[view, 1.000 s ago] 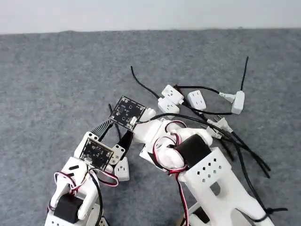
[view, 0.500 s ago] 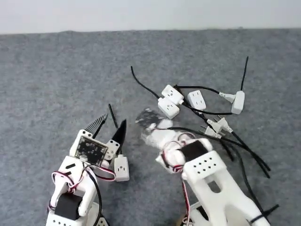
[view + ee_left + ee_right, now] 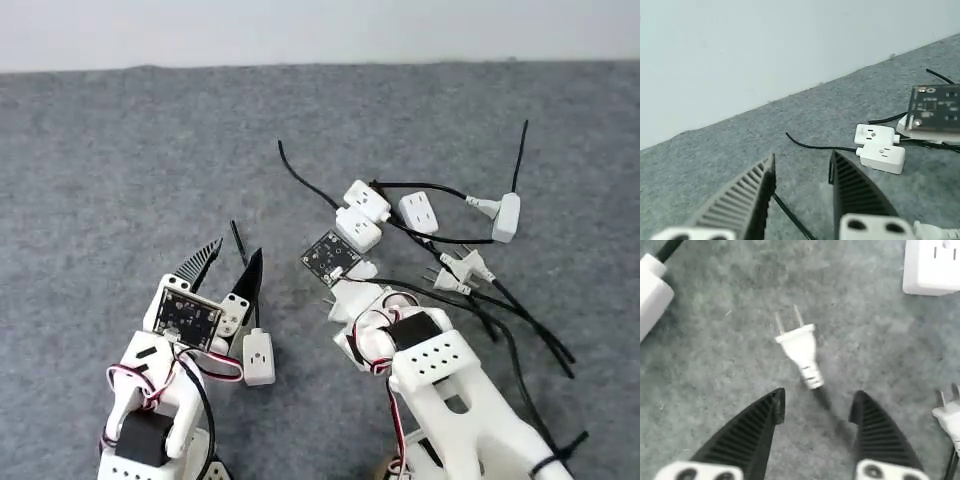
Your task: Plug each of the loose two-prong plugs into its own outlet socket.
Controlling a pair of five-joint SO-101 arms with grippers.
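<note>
The step in hand looked like the pickup of another plug. In the right wrist view the right arm's jaws stood wide apart and empty. A white two-prong plug (image 3: 799, 351) lay flat on the grey worktop (image 3: 715, 365) just ahead of the gap, its prongs pointing away from them. A second plug (image 3: 949, 416) lay off to one side.

From above, the right arm (image 3: 430, 365) sat at five o'clock on the worktop. A touching pair of sockets (image 3: 360, 215) lay at about twelve o'clock from its wrist, with a single socket (image 3: 418, 212) just beside the pair at three o'clock. The left arm (image 3: 165, 390) sat at seven o'clock, its jaws also wide and holding nothing, and a lone socket (image 3: 258, 357) lay close at its three o'clock.

Next, the right jaws would probably need to lower over the plug's body and close behind the prongs. That would leave the prongs free to line up with a socket's slots.
</note>
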